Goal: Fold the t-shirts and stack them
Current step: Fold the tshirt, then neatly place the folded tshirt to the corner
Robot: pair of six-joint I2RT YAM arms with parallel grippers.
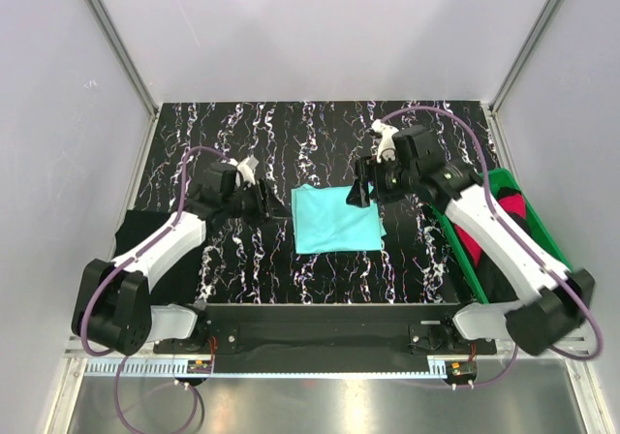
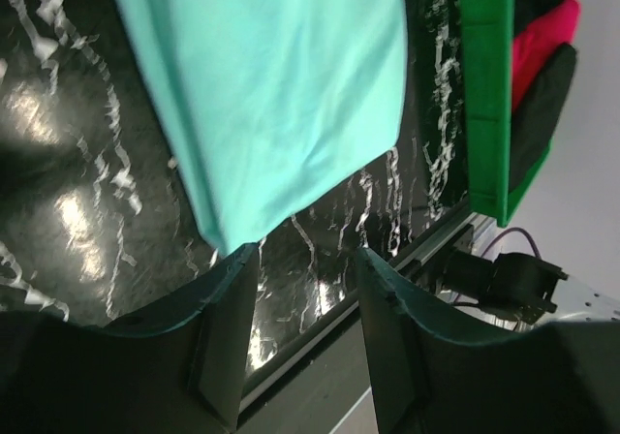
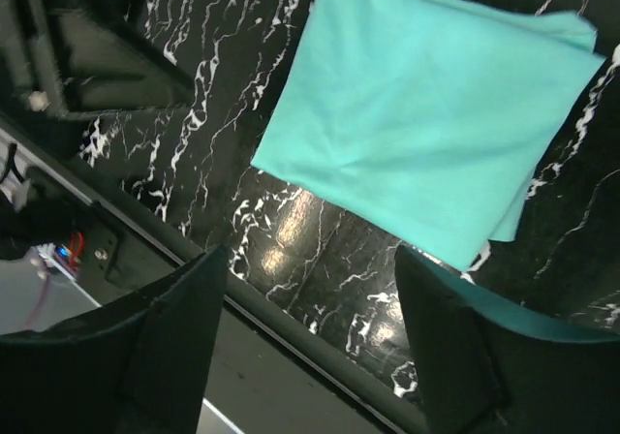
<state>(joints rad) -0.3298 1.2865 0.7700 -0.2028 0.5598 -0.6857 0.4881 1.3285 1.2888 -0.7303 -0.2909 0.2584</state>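
T-shirt (image 1: 334, 219), turquoise, folded flat between parted left hand (image 1: 273, 203) and wide right hand (image 1: 357, 195)

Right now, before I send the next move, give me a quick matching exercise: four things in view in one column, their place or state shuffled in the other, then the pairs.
Things:
1. turquoise shirt
2. red shirt
3. green tray
4. right gripper

Place or state:
A. open, holding nothing
B. at the right side, partly under the right arm
C. folded, flat on the middle of the mat
D. lying inside the tray

Pairs: 1-C; 2-D; 3-B; 4-A
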